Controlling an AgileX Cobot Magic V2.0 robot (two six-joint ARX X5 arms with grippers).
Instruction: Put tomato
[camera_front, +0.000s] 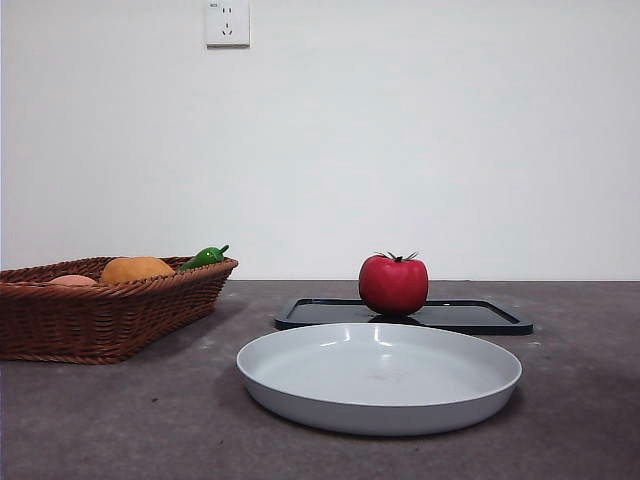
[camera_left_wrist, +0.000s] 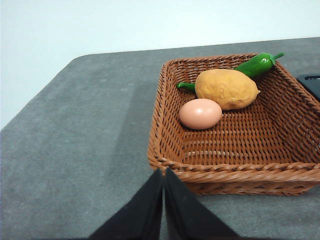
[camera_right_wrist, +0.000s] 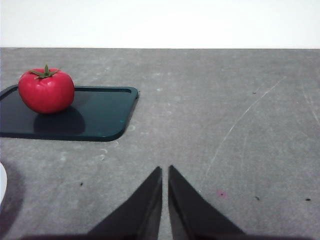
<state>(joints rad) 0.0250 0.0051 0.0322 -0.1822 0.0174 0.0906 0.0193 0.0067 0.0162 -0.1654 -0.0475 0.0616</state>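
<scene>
The glossy red tomato (camera_front: 393, 284) with its green stem stands upright on a flat black tray (camera_front: 470, 317), behind a wide grey plate (camera_front: 300, 385). The right wrist view shows the same tomato (camera_right_wrist: 46, 91) on the tray (camera_right_wrist: 95, 120), well ahead and to one side of my right gripper (camera_right_wrist: 165, 172), whose jaws are shut on nothing above bare table. My left gripper (camera_left_wrist: 164, 175) is shut too, hovering just in front of the wicker basket (camera_left_wrist: 165, 145). Neither arm appears in the front view.
The brown wicker basket (camera_front: 60, 320) at the left holds an orange-yellow fruit (camera_left_wrist: 227, 89), an egg (camera_left_wrist: 200, 113) and a green pepper (camera_left_wrist: 257, 64). A wall socket (camera_front: 227, 22) is on the white wall behind the grey table.
</scene>
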